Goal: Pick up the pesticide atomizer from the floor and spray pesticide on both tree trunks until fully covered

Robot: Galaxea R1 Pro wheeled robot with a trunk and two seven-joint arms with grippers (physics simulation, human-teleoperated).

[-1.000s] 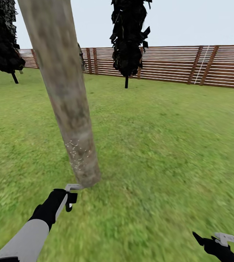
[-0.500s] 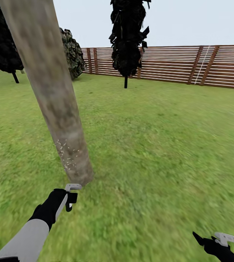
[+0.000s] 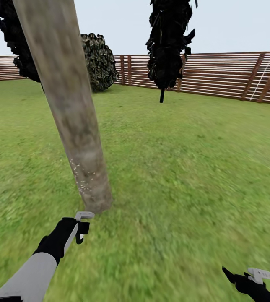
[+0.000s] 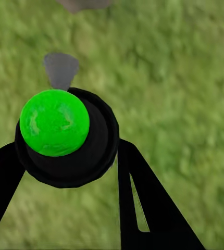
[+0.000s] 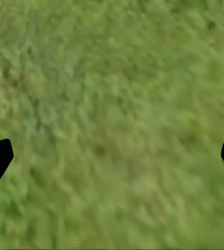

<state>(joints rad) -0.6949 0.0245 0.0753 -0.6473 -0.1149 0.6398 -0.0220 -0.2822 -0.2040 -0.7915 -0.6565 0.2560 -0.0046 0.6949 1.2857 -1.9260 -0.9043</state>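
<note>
The tree trunk [image 3: 74,113], thick, mottled grey-brown and leaning, rises from the lawn straight ahead of my left arm. Pale specks of pesticide [image 3: 82,176] dot its lower part. My left gripper [image 3: 74,230] is shut on the pesticide atomizer [image 3: 84,217], whose light grey trigger head points at the trunk's foot. In the left wrist view the dark atomizer [image 4: 86,156] with its green spot sits between the black fingers [image 4: 138,198] of the left gripper [image 4: 65,156]. My right gripper [image 3: 242,277] hangs low at the right, open and holding nothing; its view has the right gripper [image 5: 112,156] spread wide over grass.
A brown slatted fence [image 3: 223,75] edges the lawn at the back. A thin-trunked tree with dark foliage [image 3: 168,42] stands before it, a round bush [image 3: 99,61] left of that, and more dark foliage [image 3: 19,46] behind the trunk. Open grass lies to the right.
The near trunk has shifted left, and then the whole picture right, so the camera has moved. Both arms keep their places in the view, and the left gripper still holds the atomizer.
</note>
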